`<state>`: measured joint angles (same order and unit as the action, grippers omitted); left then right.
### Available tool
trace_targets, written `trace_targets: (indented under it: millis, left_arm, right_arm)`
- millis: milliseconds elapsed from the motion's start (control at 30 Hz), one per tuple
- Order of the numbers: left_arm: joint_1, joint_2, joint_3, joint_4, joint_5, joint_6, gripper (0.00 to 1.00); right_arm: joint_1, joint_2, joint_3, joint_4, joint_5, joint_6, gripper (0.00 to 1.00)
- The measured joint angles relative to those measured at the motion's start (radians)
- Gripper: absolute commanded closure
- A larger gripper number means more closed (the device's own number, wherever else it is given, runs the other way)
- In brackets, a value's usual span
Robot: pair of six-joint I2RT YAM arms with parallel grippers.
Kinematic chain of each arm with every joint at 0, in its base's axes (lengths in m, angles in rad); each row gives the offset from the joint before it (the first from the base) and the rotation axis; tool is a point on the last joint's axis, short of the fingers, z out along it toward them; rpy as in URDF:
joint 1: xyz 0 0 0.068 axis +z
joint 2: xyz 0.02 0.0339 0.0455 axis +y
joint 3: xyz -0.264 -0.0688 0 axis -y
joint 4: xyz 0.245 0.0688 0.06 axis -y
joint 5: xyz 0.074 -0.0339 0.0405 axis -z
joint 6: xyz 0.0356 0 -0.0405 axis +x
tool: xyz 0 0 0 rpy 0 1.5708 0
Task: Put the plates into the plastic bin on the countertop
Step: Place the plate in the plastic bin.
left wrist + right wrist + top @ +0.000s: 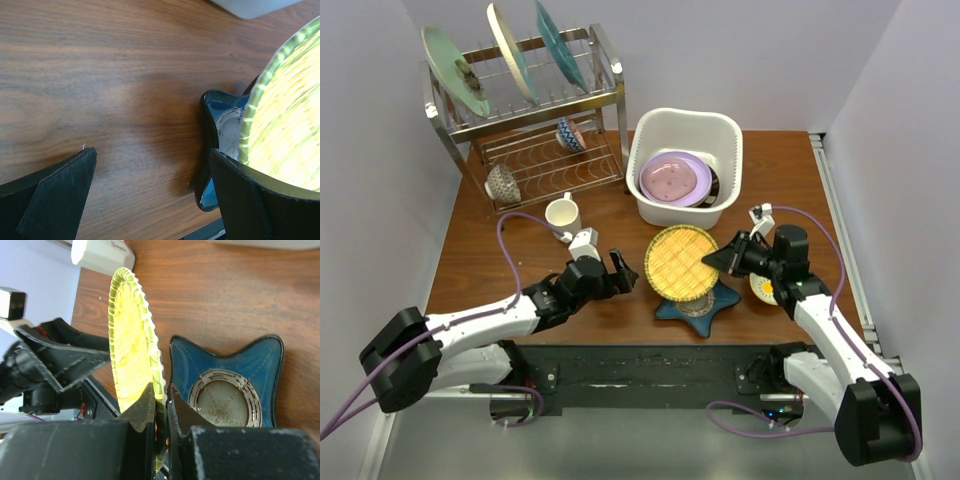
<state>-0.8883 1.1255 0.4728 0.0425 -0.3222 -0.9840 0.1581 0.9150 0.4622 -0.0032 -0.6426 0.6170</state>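
1. Amber round plate (682, 262), its rim clamped in the right gripper (718, 262), tilts just nearside of the plastic bin (685, 113), which lies straight beyond.
2. Left gripper (620, 272), jaws apart, is empty.

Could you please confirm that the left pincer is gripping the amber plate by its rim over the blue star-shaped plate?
Not quite: it is the right pincer that is shut on the rim of the amber plate, over the blue star-shaped plate, as the right wrist view shows. The left pincer stands open beside the plate, holding nothing.
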Motion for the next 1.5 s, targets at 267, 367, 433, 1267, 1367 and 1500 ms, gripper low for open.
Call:
trace_targets:
  millis: [267, 367, 433, 1267, 1367, 1500]
  left_arm:
    - [0.003, 0.031, 0.000, 0.000, 0.017, 0.000, 0.00]
    - [0.005, 0.050, 0.000, 0.001, 0.028, 0.000, 0.00]
    - [0.005, 0.066, 0.000, 0.002, 0.036, 0.000, 0.00]
    - [0.005, 0.176, 0.007, 0.078, 0.156, 0.037, 0.00]
    - [0.005, 0.177, 0.007, 0.087, 0.163, 0.044, 0.00]
    - [0.005, 0.186, 0.007, 0.098, 0.166, 0.055, 0.00]
  right_arm:
    - [0.000, 0.002, 0.030, -0.012, 0.010, -0.003, 1.00]
    - [0.000, 0.018, 0.043, -0.011, 0.023, -0.002, 1.00]
    - [0.000, 0.035, 0.056, -0.009, 0.025, 0.001, 1.00]
    - [-0.008, 0.574, 0.649, 0.089, 0.088, 0.054, 1.00]
    - [-0.015, 0.655, 0.735, 0.091, 0.100, 0.063, 1.00]
    - [-0.027, 0.737, 0.804, 0.116, 0.106, 0.091, 1.00]
